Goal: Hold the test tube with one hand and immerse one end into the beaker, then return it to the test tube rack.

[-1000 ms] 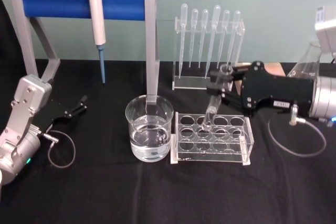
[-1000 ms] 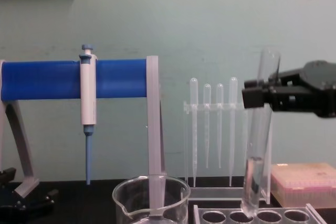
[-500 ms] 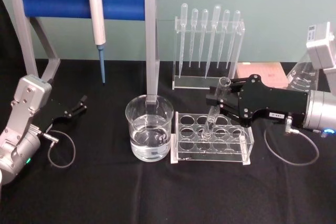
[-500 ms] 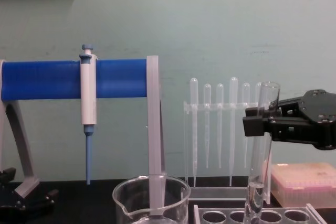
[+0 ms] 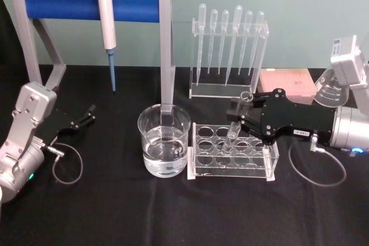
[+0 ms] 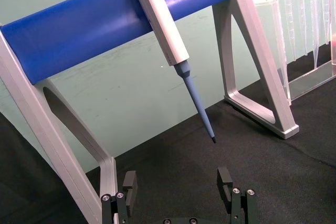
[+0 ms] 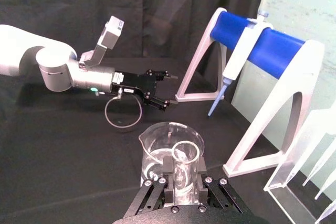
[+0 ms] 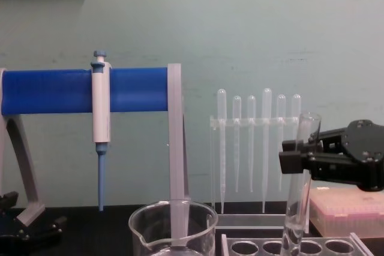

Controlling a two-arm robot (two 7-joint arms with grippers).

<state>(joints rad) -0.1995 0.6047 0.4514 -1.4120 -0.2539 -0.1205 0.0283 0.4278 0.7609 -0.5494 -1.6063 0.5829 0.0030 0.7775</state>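
Observation:
The test tube stands nearly upright with a little clear liquid at its round bottom. Its lower end is inside a hole of the clear tube rack. My right gripper is shut on the tube's upper part, just under the rim. From the chest, the tube dips into the rack below the right gripper. The right wrist view shows the tube's rim between the fingers. The beaker, partly filled with water, stands left of the rack. My left gripper rests open at the far left.
A blue-barred stand holds a hanging pipettor behind the beaker. A clear rack of plastic pipettes stands behind the tube rack. A pink tip box and a glass flask sit at the back right.
My right gripper has come down and toward me with the test tube. The tube's lower end has sunk deeper into the rack hole. The left arm has not moved.

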